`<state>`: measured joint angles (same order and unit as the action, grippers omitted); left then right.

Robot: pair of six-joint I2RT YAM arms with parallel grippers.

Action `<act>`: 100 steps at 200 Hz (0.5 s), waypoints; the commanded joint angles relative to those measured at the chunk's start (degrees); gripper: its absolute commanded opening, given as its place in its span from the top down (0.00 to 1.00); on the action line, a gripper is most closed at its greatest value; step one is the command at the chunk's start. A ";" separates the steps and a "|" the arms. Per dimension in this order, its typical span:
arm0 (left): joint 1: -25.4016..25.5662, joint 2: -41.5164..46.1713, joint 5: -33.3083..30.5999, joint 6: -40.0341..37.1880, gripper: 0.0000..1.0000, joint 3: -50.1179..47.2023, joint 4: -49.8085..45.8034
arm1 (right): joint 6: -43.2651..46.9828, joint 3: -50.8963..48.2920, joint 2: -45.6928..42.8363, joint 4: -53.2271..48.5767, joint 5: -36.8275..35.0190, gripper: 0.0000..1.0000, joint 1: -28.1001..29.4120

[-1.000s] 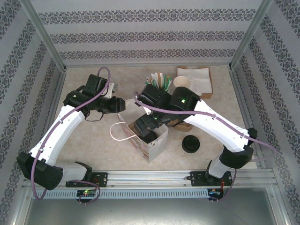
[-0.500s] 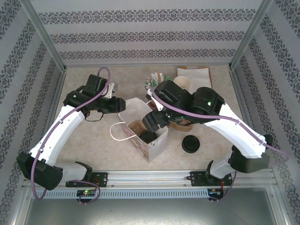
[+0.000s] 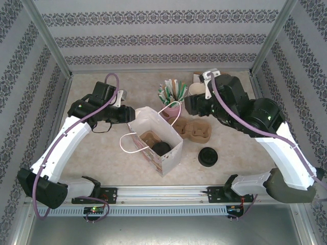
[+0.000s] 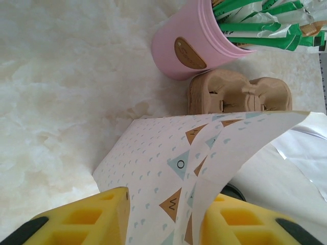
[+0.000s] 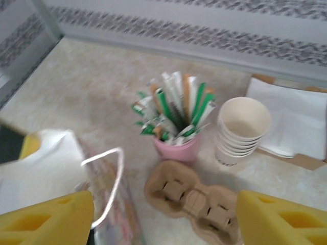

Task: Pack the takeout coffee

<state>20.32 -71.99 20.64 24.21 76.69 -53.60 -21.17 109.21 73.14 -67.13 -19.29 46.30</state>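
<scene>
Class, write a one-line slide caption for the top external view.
Left gripper grips the paper bag, takeout coffee inside; right gripper hangs open near the pink cup.

right claw (image 5: 163, 217) jaws wide apart, nothing between. On the bench (image 5: 102, 87) ahead: pink cup (image 5: 176, 149) of green/white sticks, stack of cream cups (image 5: 240, 132) just right of it, cardboard carrier (image 5: 191, 199) nearer, paper bag (image 5: 46, 173) left.

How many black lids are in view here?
2: one on the takeout coffee inside the paper bag, one loose lid on the table right of the bag; others may be stacked under it.
</scene>
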 commanded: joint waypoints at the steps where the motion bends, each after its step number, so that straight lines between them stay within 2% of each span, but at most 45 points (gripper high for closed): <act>1: 0.72 1.38 -1.68 -1.16 0.64 -0.19 0.78 | 0.84 -3.05 -0.37 7.63 3.82 0.28 -6.54; 25: 0.72 1.24 -2.47 -1.33 0.65 -0.04 0.31 | -0.39 -5.42 0.74 9.74 12.73 0.34 -15.00; 62: 0.72 1.26 -3.13 -1.10 0.65 0.15 -0.10 | -2.65 -11.25 3.24 14.44 22.49 0.50 -23.48; 100: 0.79 1.83 -4.08 -0.63 0.65 0.59 -1.01 | -2.91 -14.64 7.23 19.00 26.99 0.63 -27.36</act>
<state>20.32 -71.68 18.50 24.21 76.69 -53.63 -23.18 96.18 78.43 -53.04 2.09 20.27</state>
